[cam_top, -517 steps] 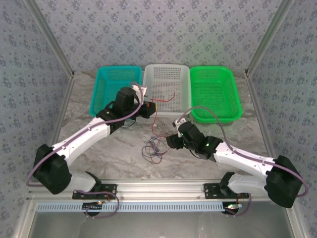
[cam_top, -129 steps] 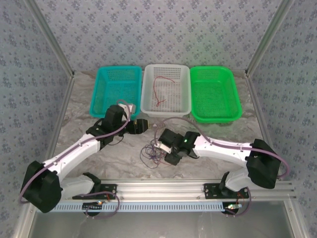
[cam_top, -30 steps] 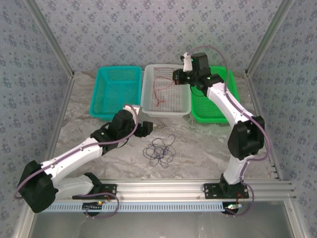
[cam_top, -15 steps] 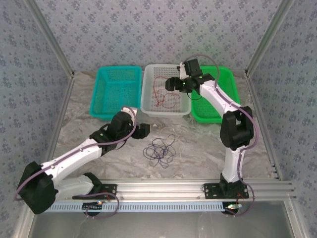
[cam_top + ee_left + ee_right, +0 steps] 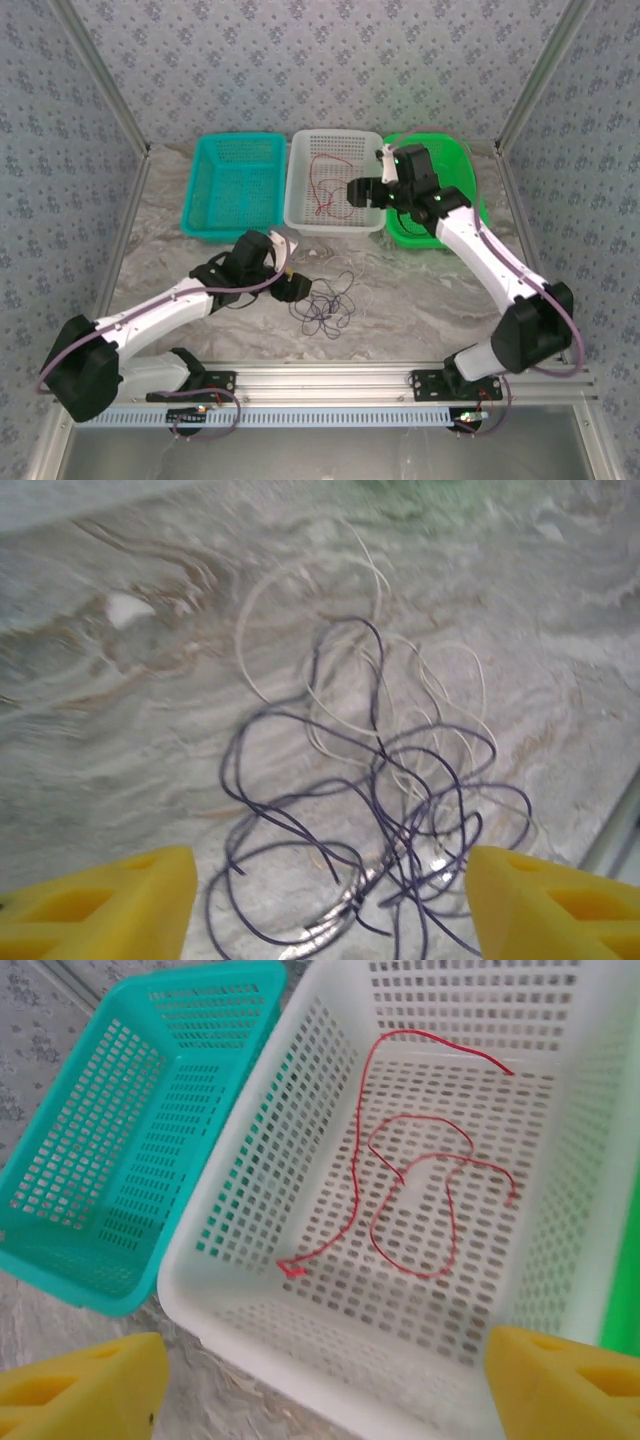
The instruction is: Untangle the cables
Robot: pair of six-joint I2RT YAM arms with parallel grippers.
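A dark purple-black cable lies in a loose tangle on the marble table, with a thin white cable looped through and beside it. My left gripper hovers at the tangle's left edge. In its wrist view the left gripper is open, yellow fingers wide apart above the dark loops. A red cable lies curled inside the white basket. My right gripper is open over that basket's near right part, holding nothing.
Three baskets stand in a row at the back: teal, white and green. The aluminium rail runs along the near edge. Bare marble lies right of the tangle.
My right gripper has opened and moved from the tangle to above the white basket's near right part. My left gripper has moved down and toward the near edge, up to the tangle.
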